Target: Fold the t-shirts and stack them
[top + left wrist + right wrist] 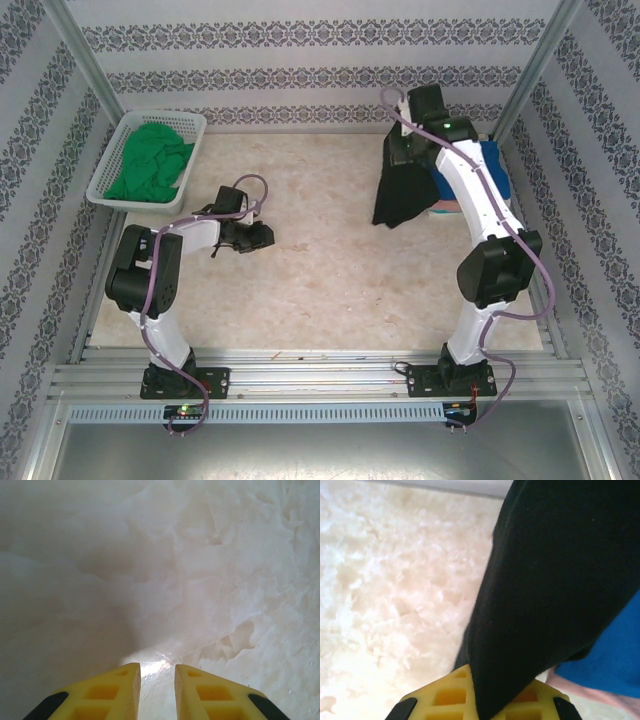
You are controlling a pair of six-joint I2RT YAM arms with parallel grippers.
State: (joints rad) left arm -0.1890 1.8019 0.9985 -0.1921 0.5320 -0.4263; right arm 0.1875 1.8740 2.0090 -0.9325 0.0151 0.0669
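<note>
Soft and limp, the black t-shirt (400,195) hangs far right over the bench (320,280) from the clamped right fingers (445,697); the empty, slightly parted left fingers (110,695) would best take its dangling lower edge.

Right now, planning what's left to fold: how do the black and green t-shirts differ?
The black t-shirt hangs pinched in the right gripper, far right; the green t-shirt lies in the white basket, far left. The black t-shirt drapes long; the green t-shirt is bunched. Both are plain cloth, only the green one unfolded.
</note>
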